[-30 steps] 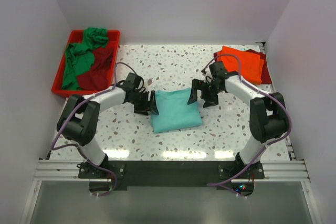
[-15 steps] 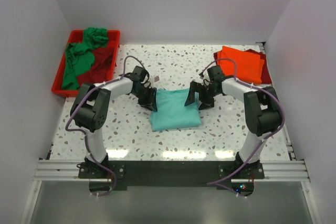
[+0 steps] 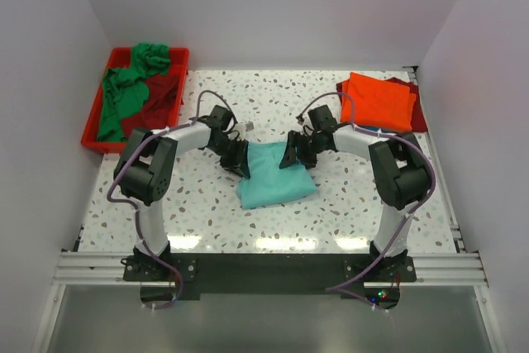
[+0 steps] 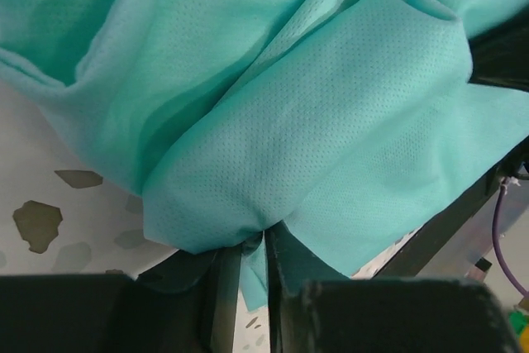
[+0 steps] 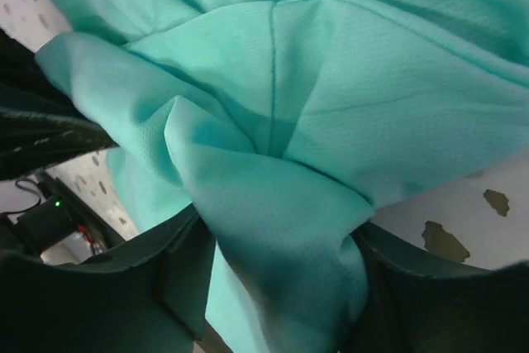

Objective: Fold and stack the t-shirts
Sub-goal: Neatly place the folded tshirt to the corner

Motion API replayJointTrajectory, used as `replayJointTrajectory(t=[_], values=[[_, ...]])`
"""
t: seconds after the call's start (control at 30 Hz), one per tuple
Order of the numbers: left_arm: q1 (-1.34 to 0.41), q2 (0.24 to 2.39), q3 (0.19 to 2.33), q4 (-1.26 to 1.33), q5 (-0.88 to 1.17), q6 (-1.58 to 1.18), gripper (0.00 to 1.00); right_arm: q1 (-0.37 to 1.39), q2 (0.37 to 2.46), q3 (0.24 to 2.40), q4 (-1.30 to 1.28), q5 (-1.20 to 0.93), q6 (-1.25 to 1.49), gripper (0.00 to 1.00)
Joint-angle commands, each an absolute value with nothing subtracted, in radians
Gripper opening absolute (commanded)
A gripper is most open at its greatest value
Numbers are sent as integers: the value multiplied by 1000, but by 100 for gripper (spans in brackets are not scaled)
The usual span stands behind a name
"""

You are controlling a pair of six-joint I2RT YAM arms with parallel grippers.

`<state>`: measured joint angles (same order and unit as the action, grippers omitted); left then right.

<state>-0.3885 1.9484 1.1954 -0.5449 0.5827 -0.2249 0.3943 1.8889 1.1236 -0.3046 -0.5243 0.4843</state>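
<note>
A light teal t-shirt point(image 3: 277, 179) lies folded in the middle of the table. My left gripper point(image 3: 240, 157) is at its far left corner. In the left wrist view the gripper point(image 4: 264, 241) has its jaws nearly together, pinching an edge of the teal cloth point(image 4: 331, 105). My right gripper point(image 3: 293, 153) is at the far right corner. In the right wrist view the gripper point(image 5: 277, 262) holds a thick bunch of teal cloth point(image 5: 372, 80) that fills the gap between its jaws. A folded orange t-shirt point(image 3: 380, 101) lies on a dark red t-shirt point(image 3: 419, 115) at the back right.
A red plastic tray point(image 3: 92, 134) at the back left holds a crumpled green shirt point(image 3: 124, 93) and a dark red shirt point(image 3: 157, 113). White walls close in the table on three sides. The speckled tabletop point(image 3: 273, 109) shows between the tray and the stack.
Both grippers have moved inward onto the teal shirt's far corners. The right gripper came left from beside the shirt and gathered cloth. The shirt's far edge is now bunched narrower.
</note>
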Motion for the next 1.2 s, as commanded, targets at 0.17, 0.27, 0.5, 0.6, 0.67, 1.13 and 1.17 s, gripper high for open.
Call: replayJointTrajectory(t=[0.17, 0.27, 0.5, 0.6, 0.67, 1.13, 1.17], values=[[-345, 1956, 1256, -575, 552, -222, 57, 410, 1911, 1268, -538, -240, 416, 0], [-318, 1948, 1304, -581, 563, -236, 67, 410, 1905, 1353, -627, -163, 382, 0], [-285, 1939, 1374, -597, 571, -242, 70, 410, 1988, 1655, -860, 44, 270, 0], [-278, 1940, 1362, -597, 569, -238, 70, 410, 2058, 1789, -934, 142, 227, 0], [-272, 1941, 1345, -594, 569, -233, 70, 407, 2094, 1853, -962, 185, 209, 0], [-222, 1936, 1341, -600, 552, -222, 69, 350, 2307, 2384, -1123, 503, 43, 0], [-221, 1936, 1339, -601, 549, -222, 69, 345, 2304, 2393, -1118, 512, 32, 0]])
